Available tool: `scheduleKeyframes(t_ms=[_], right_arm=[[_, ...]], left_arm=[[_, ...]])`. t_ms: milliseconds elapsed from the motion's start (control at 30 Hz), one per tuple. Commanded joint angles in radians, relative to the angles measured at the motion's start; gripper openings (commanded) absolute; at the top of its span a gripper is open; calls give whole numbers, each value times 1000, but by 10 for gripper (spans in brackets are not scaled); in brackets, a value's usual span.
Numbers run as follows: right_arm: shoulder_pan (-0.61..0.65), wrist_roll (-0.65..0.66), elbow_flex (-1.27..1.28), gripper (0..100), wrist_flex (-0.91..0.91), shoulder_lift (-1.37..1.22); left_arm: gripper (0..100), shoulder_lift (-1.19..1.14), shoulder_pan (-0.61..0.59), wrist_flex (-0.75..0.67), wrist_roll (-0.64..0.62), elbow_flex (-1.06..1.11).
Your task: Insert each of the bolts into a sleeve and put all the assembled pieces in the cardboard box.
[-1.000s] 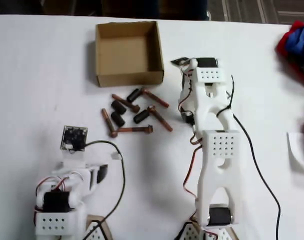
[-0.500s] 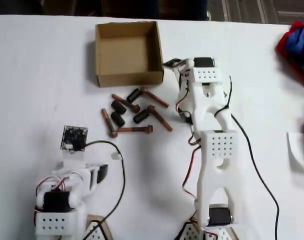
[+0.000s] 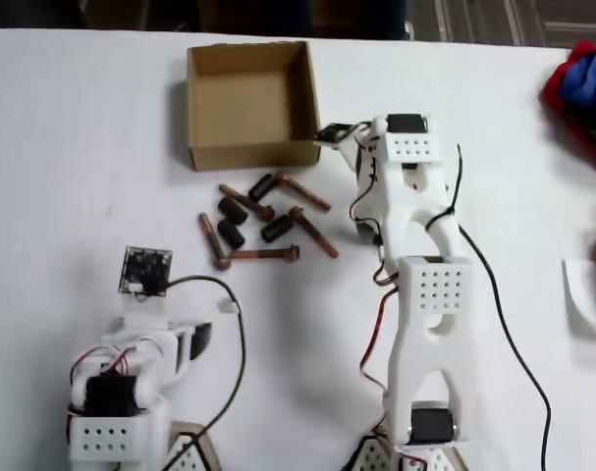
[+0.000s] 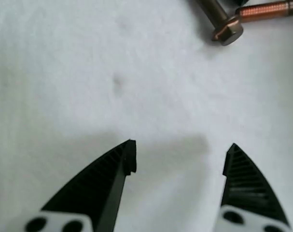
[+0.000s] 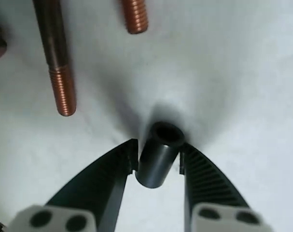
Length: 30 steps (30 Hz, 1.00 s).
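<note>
A white counter [image 3: 81,147] is seen, with the right arm [image 3: 420,255] stretched out at 3 o'clock of a loose pile [image 3: 246,202]. The open cardboard box [image 3: 250,103] is set at 12 o'clock of that pile, the folded left arm [image 3: 121,392] at 7 o'clock, and bunched coloured cloth [image 3: 580,78] at the counter's 2 o'clock edge. Five copper bolts [image 3: 263,253] and four black sleeves [image 3: 276,229] are scattered together, some touching. The left hand [image 4: 181,152] is spread wide over bare counter. A fifth sleeve [image 5: 156,166] is pinched in the right hand [image 5: 158,152], near two threaded bolt ends [image 5: 63,92]. Since a second ago the right wrist has been swung toward 9 o'clock, nearer the box's corner; the pile is unmoved.
</note>
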State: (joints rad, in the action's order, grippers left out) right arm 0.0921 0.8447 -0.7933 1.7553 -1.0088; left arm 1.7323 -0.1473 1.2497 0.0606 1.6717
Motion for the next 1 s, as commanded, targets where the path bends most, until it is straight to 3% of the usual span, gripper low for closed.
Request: scheduleKeyframes(t_ms=[0,33,67,233,400,600,967], right_arm=[[-42,6,15,86,10,-13],[-42,5,15,19,10,-13],[-42,3,21,13,10,-10],[-77,-75,0,22,12,22],[-148,-149,51,22,12,214],[-188,-97,468,22,-13,642],[-165,-97,1214,22,-317,1262]], left_arm=[[306,-5,12,-8,-9,15],[306,-5,12,-8,-9,15],[306,-5,12,-8,-9,15],[306,-5,12,-8,-9,15],[306,-5,12,-8,-9,15],[306,-5,12,-8,-9,15],[306,-5,20,-9,-15,15]])
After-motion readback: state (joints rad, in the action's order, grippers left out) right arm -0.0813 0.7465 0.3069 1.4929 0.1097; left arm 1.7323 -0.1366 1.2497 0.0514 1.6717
